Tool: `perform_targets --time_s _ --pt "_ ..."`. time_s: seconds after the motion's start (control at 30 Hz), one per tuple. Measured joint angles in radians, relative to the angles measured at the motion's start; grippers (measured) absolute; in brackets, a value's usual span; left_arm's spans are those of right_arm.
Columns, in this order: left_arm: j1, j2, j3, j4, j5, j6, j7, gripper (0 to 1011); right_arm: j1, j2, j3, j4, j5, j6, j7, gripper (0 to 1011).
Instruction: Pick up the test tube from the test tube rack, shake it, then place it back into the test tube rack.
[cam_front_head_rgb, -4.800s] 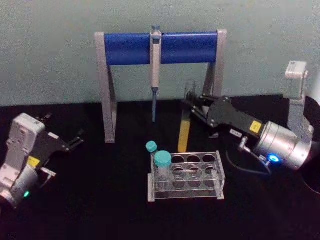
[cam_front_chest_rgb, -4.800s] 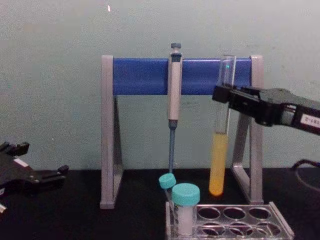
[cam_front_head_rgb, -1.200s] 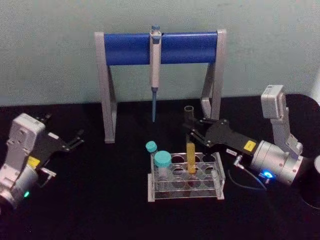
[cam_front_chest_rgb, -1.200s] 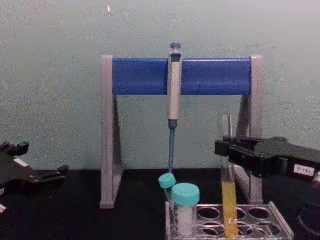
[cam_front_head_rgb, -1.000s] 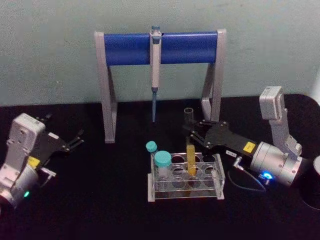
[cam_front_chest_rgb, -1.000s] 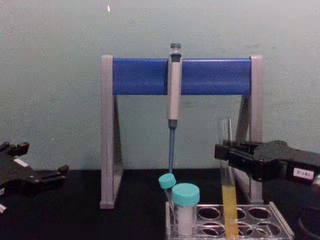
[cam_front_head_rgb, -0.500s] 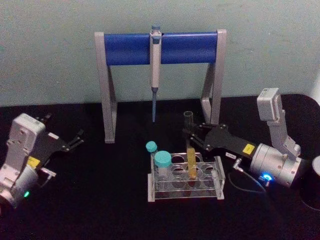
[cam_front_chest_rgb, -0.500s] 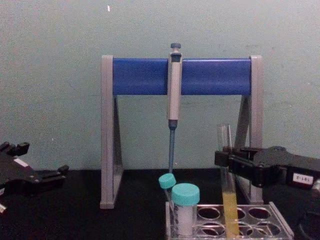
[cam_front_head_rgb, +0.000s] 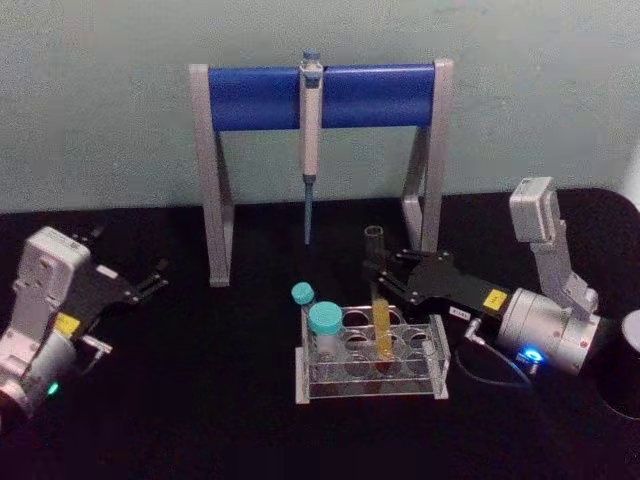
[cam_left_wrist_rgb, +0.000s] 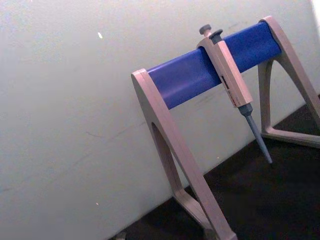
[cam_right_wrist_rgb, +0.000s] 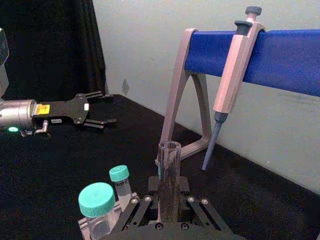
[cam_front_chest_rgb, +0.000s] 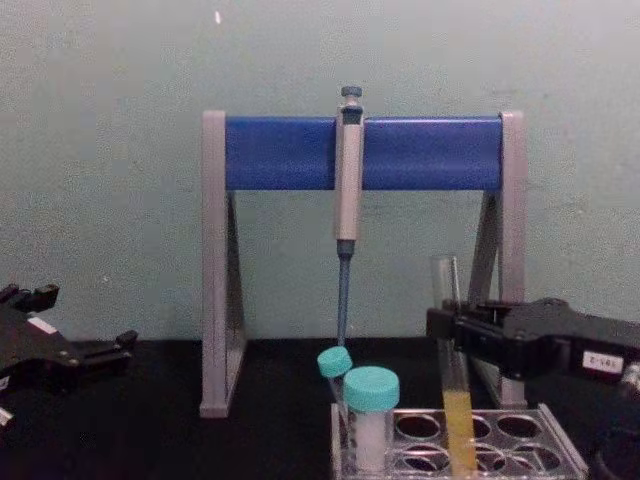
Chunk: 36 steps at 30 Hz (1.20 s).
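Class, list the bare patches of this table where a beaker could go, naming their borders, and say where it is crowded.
Free: the table between the left gripper and the test tube rack, and the strip in front of the rack. Crowded: right of the rack, where the right gripper holds the test tube in a hole.

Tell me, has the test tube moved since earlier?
Yes, downward: formerly level with the blue bar, the test tube now sits in the test tube rack, held by the right end effector.
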Motion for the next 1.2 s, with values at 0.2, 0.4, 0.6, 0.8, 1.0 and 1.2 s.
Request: perform_targets --time_s 0.2,0.4,0.6,0.8,1.0,1.2 --pt "0.000 0.000 0.000 0.000 0.000 0.000 0.000 1001 0.002 0.001 -0.004 0.000 0.000 0.003 -0.001 229" --pt "0.000 0.000 0.000 0.000 0.000 0.000 0.000 1001 0.003 0.001 -0.005 0.000 -0.001 0.005 -0.002 229" --pt "0.000 0.000 0.000 0.000 0.000 0.000 0.000 1001 0.003 0.001 -0.005 -0.001 -0.001 0.005 -0.002 229" --pt "0.000 0.000 0.000 0.000 0.000 0.000 0.000 1001 0.002 0.001 -0.005 -0.001 -0.002 0.005 -0.002 229" --pt "0.000 0.000 0.000 0.000 0.000 0.000 0.000 1001 0.002 0.001 -0.004 -0.002 -0.002 0.005 -0.002 229" --pt "0.000 0.000 0.000 0.000 0.000 0.000 0.000 1001 0.001 0.001 -0.003 -0.002 -0.002 0.005 -0.002 229"
